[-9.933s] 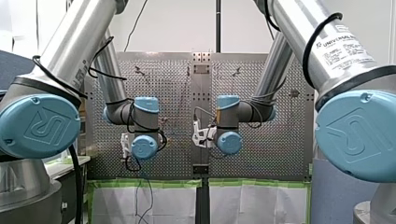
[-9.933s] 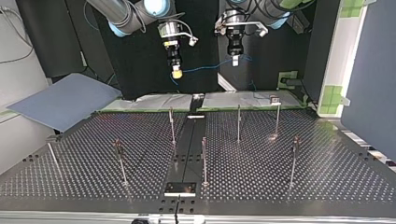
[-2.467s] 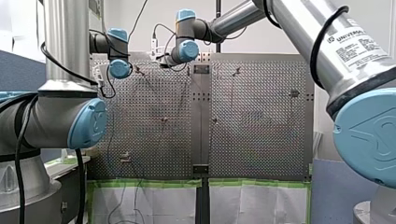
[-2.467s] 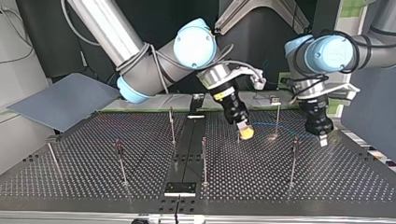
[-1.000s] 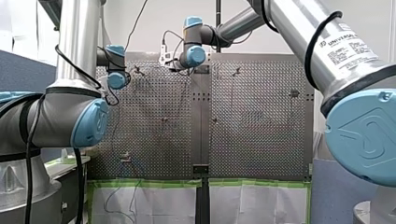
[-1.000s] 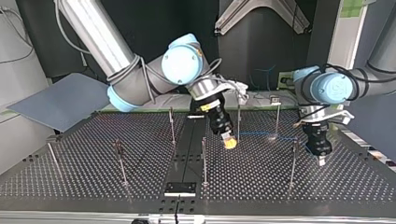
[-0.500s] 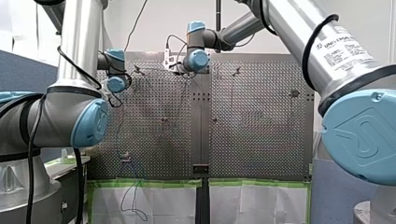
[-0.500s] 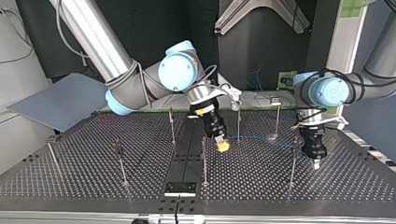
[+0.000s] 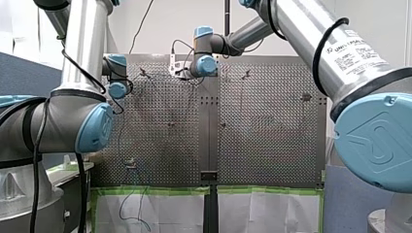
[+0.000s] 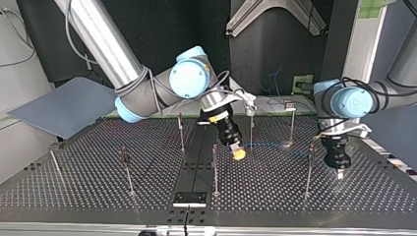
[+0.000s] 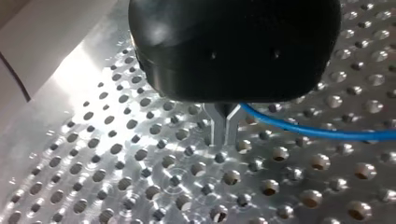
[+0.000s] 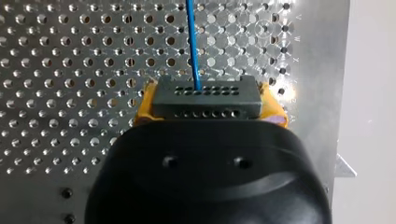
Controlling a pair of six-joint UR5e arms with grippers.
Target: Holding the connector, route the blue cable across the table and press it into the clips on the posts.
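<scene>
blue cable [image 10: 269, 144], strung just above the worktop [image 10: 88, 189] among the posts [image 10: 251, 129], runs from the connector [image 12: 205, 95] to the left gripper [image 11: 224, 127]; no clip visibly holds it, so the pressing-in appears wholly undone. right gripper [image 12: 208, 103] clamps the connector between yellow pads, wrist angled down over the worktop's middle; left gripper, pointing straight down, is pinched onto the cable.

Grey-blue panel [image 10: 64, 105] (tilted) lies at top view's left.
</scene>
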